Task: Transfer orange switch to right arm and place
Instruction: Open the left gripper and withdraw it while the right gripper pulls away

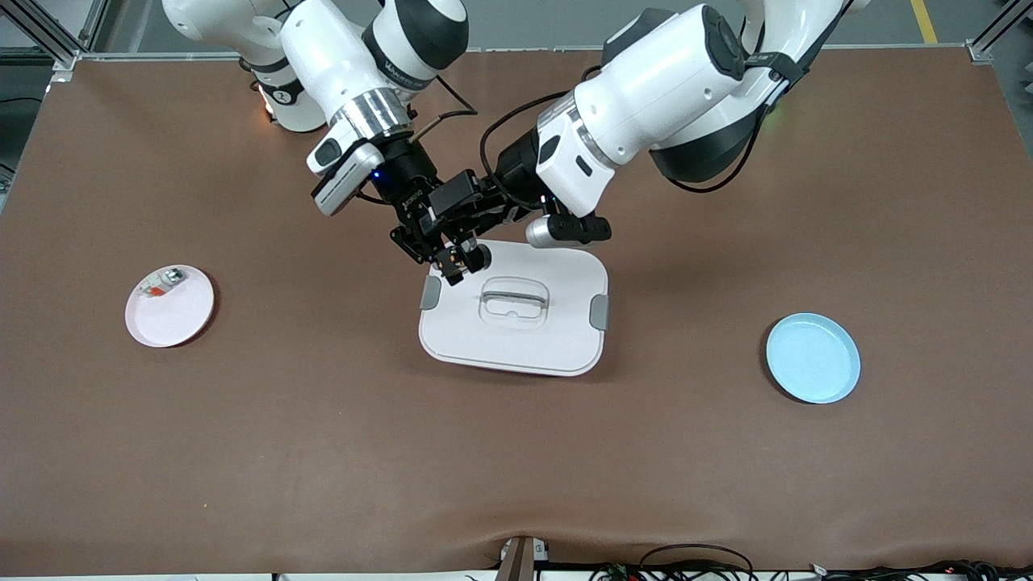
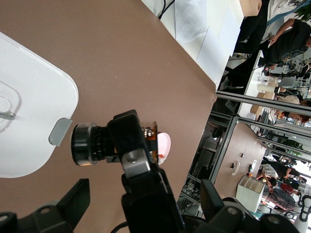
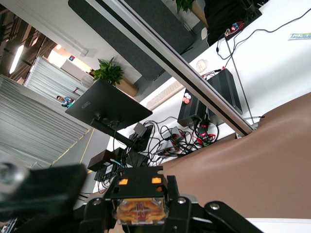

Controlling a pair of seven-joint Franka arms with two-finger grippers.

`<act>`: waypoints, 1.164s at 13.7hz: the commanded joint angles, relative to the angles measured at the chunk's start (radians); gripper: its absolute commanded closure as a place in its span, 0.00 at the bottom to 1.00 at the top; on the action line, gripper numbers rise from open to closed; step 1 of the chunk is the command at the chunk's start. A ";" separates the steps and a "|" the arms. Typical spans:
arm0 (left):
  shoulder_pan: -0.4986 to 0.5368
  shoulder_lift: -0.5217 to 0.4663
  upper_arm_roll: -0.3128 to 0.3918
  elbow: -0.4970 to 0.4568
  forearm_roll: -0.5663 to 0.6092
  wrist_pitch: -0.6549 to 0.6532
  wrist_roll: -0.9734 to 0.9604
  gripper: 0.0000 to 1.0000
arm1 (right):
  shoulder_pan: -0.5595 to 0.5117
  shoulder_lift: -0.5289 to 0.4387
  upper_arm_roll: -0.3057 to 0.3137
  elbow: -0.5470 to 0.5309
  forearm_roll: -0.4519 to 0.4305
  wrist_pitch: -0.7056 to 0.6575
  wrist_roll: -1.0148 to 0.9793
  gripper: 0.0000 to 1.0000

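My right gripper (image 1: pixel 445 260) and left gripper (image 1: pixel 466 242) are meeting over the corner of the white rounded-square plastic lid (image 1: pixel 557 339). Only the right one is pinching the tiny black orange-marked switch (image 1: pixel 457 257) (image 3: pixel 140 209).

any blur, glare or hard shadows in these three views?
Front view: even light, soft shadow beside the white lid, no glare on the blue plate. Left wrist view: the right gripper close up and sharp, bright windows in the background. Right wrist view: a blurred dark mass near the lens; the orange switch reads fairly sharp.
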 commanded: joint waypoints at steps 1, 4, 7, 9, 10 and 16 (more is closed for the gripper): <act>0.034 -0.038 0.003 0.002 0.001 -0.009 0.005 0.00 | -0.031 0.009 0.009 0.029 0.018 -0.042 -0.052 1.00; 0.106 -0.063 -0.003 0.002 -0.003 -0.018 0.007 0.00 | -0.068 0.005 0.007 0.028 0.016 -0.127 -0.130 1.00; 0.176 -0.086 -0.004 0.001 0.002 -0.107 0.014 0.00 | -0.099 0.003 0.007 0.026 0.015 -0.209 -0.190 1.00; 0.227 -0.106 -0.004 -0.001 0.001 -0.190 0.094 0.00 | -0.119 0.002 0.007 0.026 0.015 -0.263 -0.234 1.00; 0.251 -0.112 -0.004 -0.001 0.002 -0.239 0.134 0.00 | -0.122 0.003 0.007 0.023 0.015 -0.270 -0.244 1.00; 0.460 -0.195 -0.003 -0.010 0.011 -0.570 0.420 0.00 | -0.243 -0.014 0.006 0.029 -0.150 -0.532 -0.290 1.00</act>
